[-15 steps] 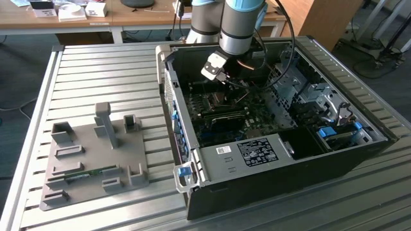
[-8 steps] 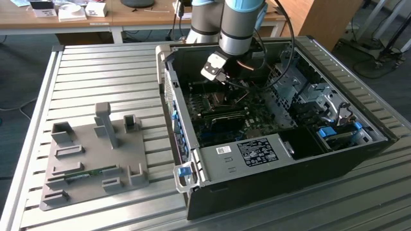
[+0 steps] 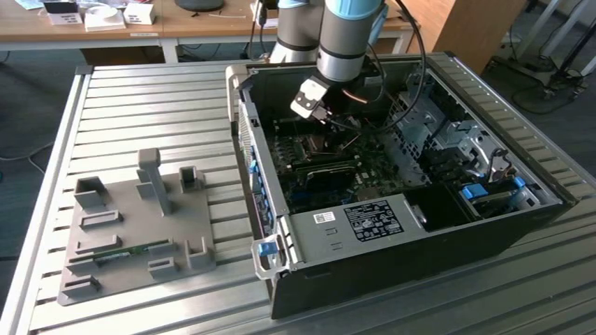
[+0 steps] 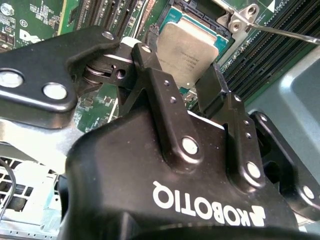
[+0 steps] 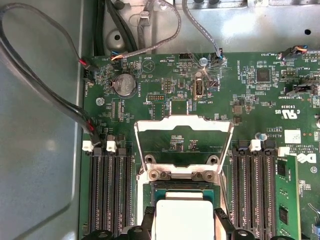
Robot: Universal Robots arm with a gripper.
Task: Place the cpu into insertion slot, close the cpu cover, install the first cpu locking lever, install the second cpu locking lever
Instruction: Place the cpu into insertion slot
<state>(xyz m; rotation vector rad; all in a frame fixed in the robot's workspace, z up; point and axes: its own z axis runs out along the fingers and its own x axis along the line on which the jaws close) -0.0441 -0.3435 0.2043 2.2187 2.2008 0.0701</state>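
Now, upper centre of the exterior view: poised inside the open computer case (image 3: 400, 244) with gripper (image 3: 322, 120) | jaws apart, flanking the cpu (image 4: 187, 50) on two opposite sides | lying flat in the insertion slot (image 4: 223, 44), directly under the fingertips | beyond, cpu cover (image 5: 182, 121) hinged up, not yet closed.

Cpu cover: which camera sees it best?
The first wrist view: the whole cover stands open. The second wrist view catches only a bit by its hinge; in the exterior view it is too small to tell.
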